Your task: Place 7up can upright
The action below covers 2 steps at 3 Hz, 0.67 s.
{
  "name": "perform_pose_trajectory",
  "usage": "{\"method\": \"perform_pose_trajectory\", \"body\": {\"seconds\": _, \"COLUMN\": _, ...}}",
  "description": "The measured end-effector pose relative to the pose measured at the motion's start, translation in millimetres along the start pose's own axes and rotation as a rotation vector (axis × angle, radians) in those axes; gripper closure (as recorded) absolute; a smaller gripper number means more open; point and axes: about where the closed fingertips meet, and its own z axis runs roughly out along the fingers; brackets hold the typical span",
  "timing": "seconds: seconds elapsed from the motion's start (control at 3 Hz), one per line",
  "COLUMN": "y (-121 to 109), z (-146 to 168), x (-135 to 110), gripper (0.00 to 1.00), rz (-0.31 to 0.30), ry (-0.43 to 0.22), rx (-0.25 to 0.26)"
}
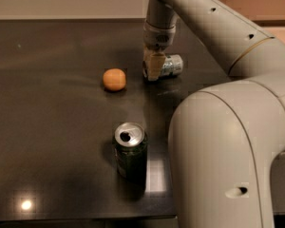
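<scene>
The 7up can [170, 65] is a silver-grey shiny can lying on its side on the dark table [52, 127], towards the back and right of centre. My gripper [152, 68] comes straight down from the arm [218, 27] and sits at the can's left end, touching or just in front of it. It hides that end of the can. The gripper is low, at the table surface.
A small orange ball-like fruit [114, 79] lies left of the gripper. A dark green can with a silver open top [130, 149] stands upright near the front edge. The robot's large white body [228, 151] fills the right foreground.
</scene>
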Motion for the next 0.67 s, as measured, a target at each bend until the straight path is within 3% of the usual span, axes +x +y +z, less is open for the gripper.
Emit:
{"method": "perform_pose_trajectory", "body": {"seconds": 0.33, "y": 0, "z": -20, "x": -4, "gripper": 0.99, "rz": 0.007, "ry": -0.066, "rx": 0.029}}
{"method": "perform_pose_trajectory", "body": {"seconds": 0.67, "y": 5, "z": -47, "x": -12, "gripper": 1.0, "rz": 0.028, "ry": -0.197, "rx": 0.069}}
